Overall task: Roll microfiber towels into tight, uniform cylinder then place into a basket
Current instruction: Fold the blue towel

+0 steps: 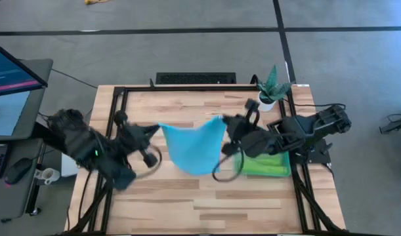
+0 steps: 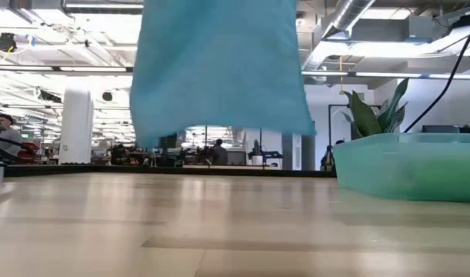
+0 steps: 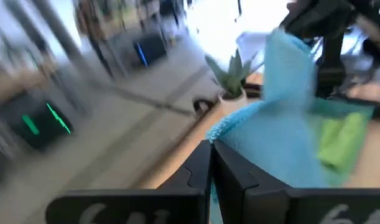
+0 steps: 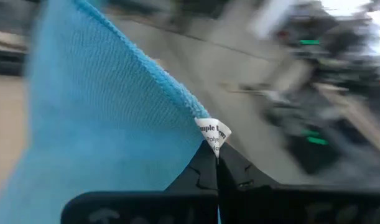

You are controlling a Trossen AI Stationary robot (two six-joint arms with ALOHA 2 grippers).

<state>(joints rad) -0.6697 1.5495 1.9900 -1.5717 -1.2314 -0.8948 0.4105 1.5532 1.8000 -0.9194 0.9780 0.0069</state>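
Observation:
The turquoise blue towel (image 1: 192, 148) hangs in the air between my two grippers, spread out, its lower edge (image 2: 219, 131) clear of the table. My left gripper (image 1: 158, 130) is shut on its left upper corner. My right gripper (image 1: 226, 124) is shut on its right upper corner. The lime green towel (image 1: 264, 164) lies in the translucent green basket (image 1: 287, 172), which stands on the table at the right, under my right arm. My left gripper pinches the towel's upper corner (image 3: 216, 132) between its two shut fingers. The towel hangs below, lifted clear of the table, its top edge running toward my right gripper. My right gripper pinches the towel's other upper corner, the one with the white label (image 4: 212, 134), between its two shut fingers. The towel hangs below, clear of the table.
A small white pot with a green plant (image 1: 271, 92) stands at the table's far right corner, just behind my right arm. The basket (image 2: 408, 165) takes up the right side. Bare wooden tabletop (image 1: 187, 196) lies under and in front of the towel.

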